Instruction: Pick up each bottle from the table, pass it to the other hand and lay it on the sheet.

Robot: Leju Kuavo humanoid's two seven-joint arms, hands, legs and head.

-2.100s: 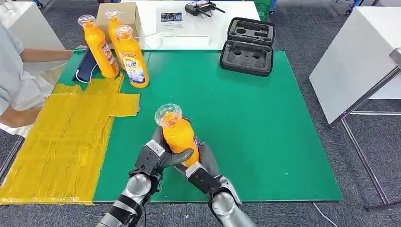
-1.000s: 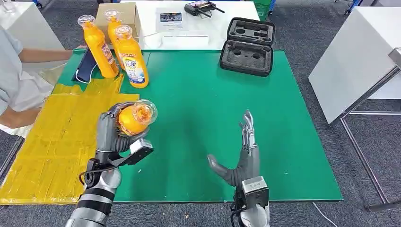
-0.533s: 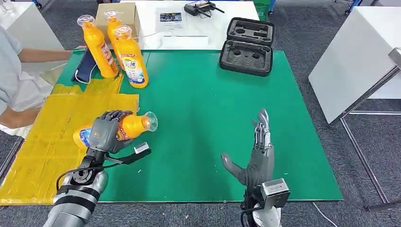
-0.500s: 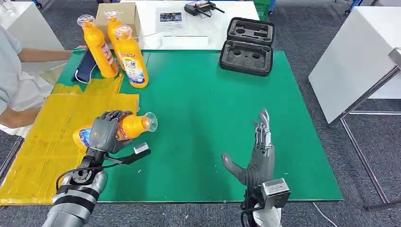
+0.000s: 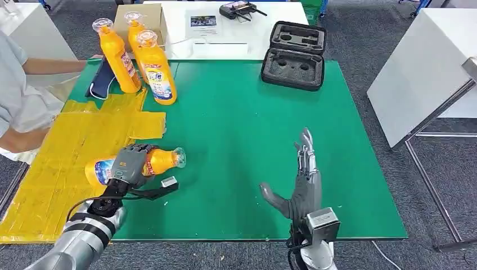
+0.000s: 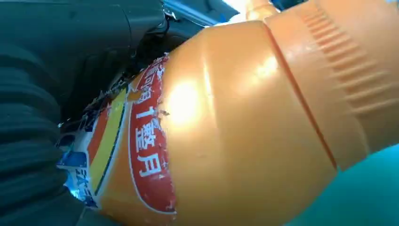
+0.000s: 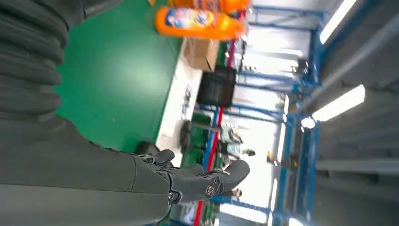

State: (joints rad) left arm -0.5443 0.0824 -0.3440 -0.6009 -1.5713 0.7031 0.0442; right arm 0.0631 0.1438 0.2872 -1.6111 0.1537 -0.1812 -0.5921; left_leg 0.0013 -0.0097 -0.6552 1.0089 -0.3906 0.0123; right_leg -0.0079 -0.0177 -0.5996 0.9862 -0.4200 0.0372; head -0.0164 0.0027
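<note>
Orange bottle (image 5: pixel 135 165) held on its side by the left hand (image 5: pixel 130 163) at the sheet's edge.

In the head view, lower left of the frame, the bottle is seen lying across the border between the yellow sheet (image 5: pixel 62 169) and the green mat (image 5: pixel 253 129), its base over the sheet and its clear cap over the mat; the left hand's fingers are wrapped over its middle. In the left wrist view the label and ribbed shoulder are seen close up. At lower centre-right the right hand (image 5: pixel 301 180) is held upright over the mat, fingers spread and nothing in it. Three more bottles (image 5: pixel 138 59) are stood at the upper left of the bench, with a black foam-lined case (image 5: pixel 295 55) at the upper centre-right. A person's sleeve (image 5: pixel 17 84) is seen at the left edge.
</note>
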